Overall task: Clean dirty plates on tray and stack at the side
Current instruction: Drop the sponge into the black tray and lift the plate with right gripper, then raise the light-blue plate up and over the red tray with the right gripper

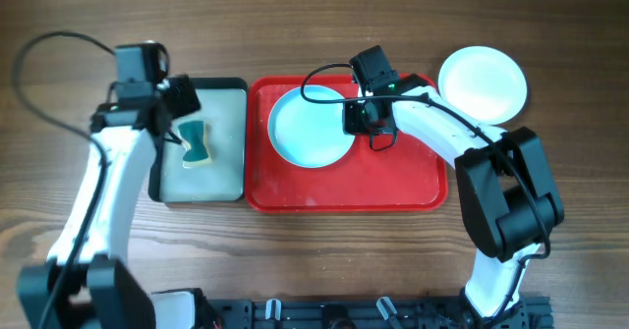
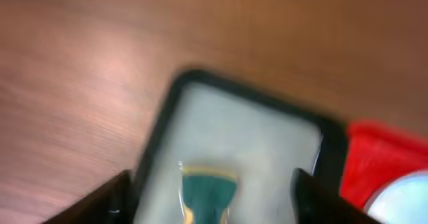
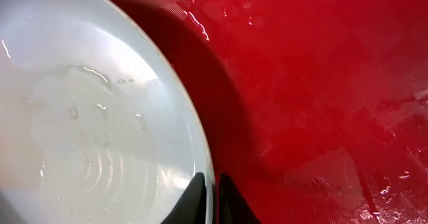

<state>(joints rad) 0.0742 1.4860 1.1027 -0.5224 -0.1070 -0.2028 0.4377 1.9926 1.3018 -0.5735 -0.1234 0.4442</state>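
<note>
- A wooden table (image 1: 324,34) seen from above, with two robot arms reaching in from the near edge.
- The red tray (image 1: 344,187) lies in the middle of the table. Its floor is wet, with droplets and streaks showing in the right wrist view.
- A light-blue plate (image 1: 310,128) rests in the tray's far left part. Water is pooled in its shallow well.
- The right gripper (image 3: 212,200) is at that plate's right edge. Its jaws are nearly together, one dark fingertip on each side of the rim, not yet pinching it.
- A white plate (image 1: 482,82) sits on the bare table, beyond the tray's far right corner and just clear of it.
- Touching the red tray's left side is a smaller black-rimmed tray (image 1: 228,162) with a pale inside.
- A green and yellow sponge (image 1: 197,142) lies in this small tray, towards its left side.
- The left gripper (image 1: 187,121) hangs over the sponge with its jaws wide apart. In the blurred left wrist view its two fingers (image 2: 110,197) stand either side of the sponge, gripping nothing.
</note>
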